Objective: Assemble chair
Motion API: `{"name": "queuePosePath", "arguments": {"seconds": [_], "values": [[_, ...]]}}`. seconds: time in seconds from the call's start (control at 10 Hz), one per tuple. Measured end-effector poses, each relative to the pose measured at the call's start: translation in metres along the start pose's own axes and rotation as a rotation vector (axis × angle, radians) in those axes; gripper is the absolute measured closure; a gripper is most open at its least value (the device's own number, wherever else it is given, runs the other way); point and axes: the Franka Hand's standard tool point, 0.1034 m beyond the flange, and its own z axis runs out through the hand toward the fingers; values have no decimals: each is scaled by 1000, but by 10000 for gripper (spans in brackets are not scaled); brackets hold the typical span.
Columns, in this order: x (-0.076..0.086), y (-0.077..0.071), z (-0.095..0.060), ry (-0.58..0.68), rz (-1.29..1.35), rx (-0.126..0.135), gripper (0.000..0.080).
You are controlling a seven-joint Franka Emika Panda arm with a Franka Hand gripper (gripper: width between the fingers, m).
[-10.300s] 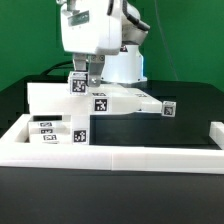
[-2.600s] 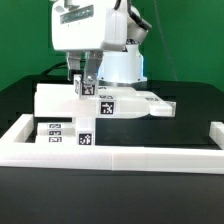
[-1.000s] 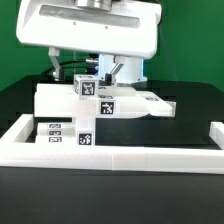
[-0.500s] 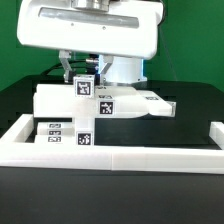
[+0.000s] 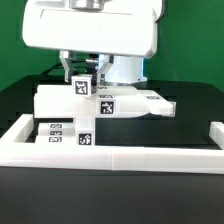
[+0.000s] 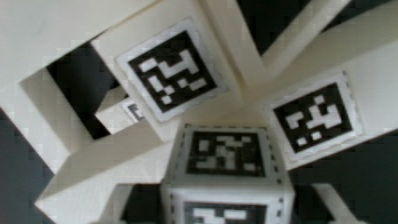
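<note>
The chair parts (image 5: 60,100) are white. They have little square tags (image 5: 82,87) on them. Each tag is black with blocky white shapes inside and a white edge around it. The big robot arm (image 5: 90,35) is white too. The low wall (image 5: 120,157) is white. The table (image 5: 110,200) is black. The backdrop (image 5: 195,40) is green.

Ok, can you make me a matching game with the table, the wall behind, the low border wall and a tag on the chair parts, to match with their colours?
Things:
1. table
2. backdrop
3. border wall
4. tag

Colours:
A. white
B. green
C. black-and-white squares
D. black

Pairs: 1-D, 2-B, 3-A, 4-C.
</note>
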Motion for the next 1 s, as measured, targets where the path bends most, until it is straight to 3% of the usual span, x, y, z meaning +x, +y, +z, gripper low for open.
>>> {"name": "queuePosePath", "arguments": {"seconds": [1.0], "values": [[1, -2, -1, -2, 619, 13, 512]]}}
